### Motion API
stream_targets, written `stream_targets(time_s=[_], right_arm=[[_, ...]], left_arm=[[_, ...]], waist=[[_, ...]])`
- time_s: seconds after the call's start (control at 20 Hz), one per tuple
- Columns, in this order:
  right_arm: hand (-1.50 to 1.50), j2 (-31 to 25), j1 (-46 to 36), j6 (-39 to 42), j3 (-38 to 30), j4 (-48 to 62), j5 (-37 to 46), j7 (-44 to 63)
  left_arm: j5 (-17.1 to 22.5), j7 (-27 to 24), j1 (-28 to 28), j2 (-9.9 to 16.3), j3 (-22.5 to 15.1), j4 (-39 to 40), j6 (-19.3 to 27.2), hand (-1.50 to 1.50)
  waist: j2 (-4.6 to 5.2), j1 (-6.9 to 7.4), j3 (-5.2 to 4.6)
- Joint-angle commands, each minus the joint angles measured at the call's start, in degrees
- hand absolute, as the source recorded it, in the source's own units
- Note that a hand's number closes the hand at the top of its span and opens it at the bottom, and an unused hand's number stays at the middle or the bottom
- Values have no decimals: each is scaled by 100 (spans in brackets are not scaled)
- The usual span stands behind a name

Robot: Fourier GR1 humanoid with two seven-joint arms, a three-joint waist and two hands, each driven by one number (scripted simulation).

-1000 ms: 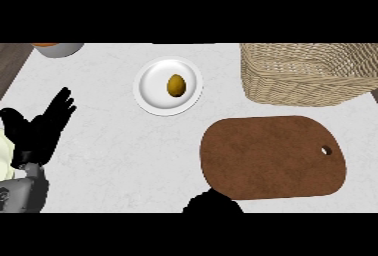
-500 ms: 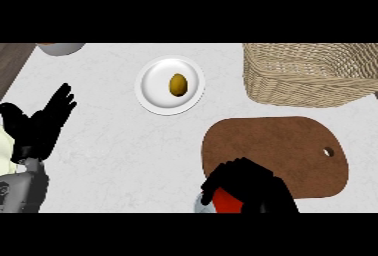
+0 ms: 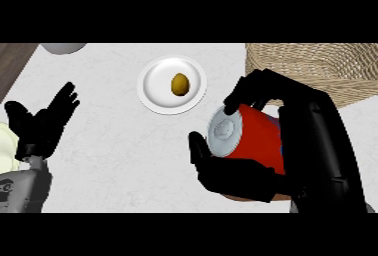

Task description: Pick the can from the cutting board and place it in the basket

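I see the right hand [image 3: 295,150] curled round the red can [image 3: 247,137], fingers over its top and thumb beneath, lifted at four o'clock from the plate [image 3: 159,92]. The basket [image 3: 317,62] sits at one o'clock. My left hand [image 3: 40,122] rests spread at nine o'clock.

The right hand [image 3: 258,170] curls round the red can [image 3: 251,137], so the can's back end and much of its side are hidden under the fingers and palm. Only a small brown bit of the cutting board [image 3: 255,199] peeks out below the hand; the rest is covered. Above the hand, the basket [image 3: 317,65] is cut off by the top and right edges, and the fingers hide part of its rim. A grey round thing [image 3: 63,47], far to the hand's upper left, is cut off too.
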Motion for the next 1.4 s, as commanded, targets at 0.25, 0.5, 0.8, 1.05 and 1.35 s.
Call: stream_targets(time_s=[0.25, 0.5, 0.8, 1.05, 1.35], right_arm=[[150, -788, -1021, 105, -1795, 1620, -278, -748], [150, -972, -881, -473, -2140, 2690, -374, -1810], [150, -1689, -1058, -280, -2933, 3648, -990, -2841], [150, -1357, -971, -1032, -2900, 4380, -957, -3465], [-150, -1332, -969, -2030, -3489, 5345, -796, -3494]], left_arm=[[29, 10, 179, 10, 51, -205, -52, 0], [-225, -36, 56, -316, -181, -66, 223, 0], [-56, 376, 144, -113, -44, -465, 61, 0], [18, 99, 2, -46, 111, -59, -95, 0], [130, 82, 109, 10, 169, -137, -238, 0]], waist=[[3, -6, 9], [9, -10, 10], [1, 7, 11], [3, -7, 9], [22, 45, 10]])
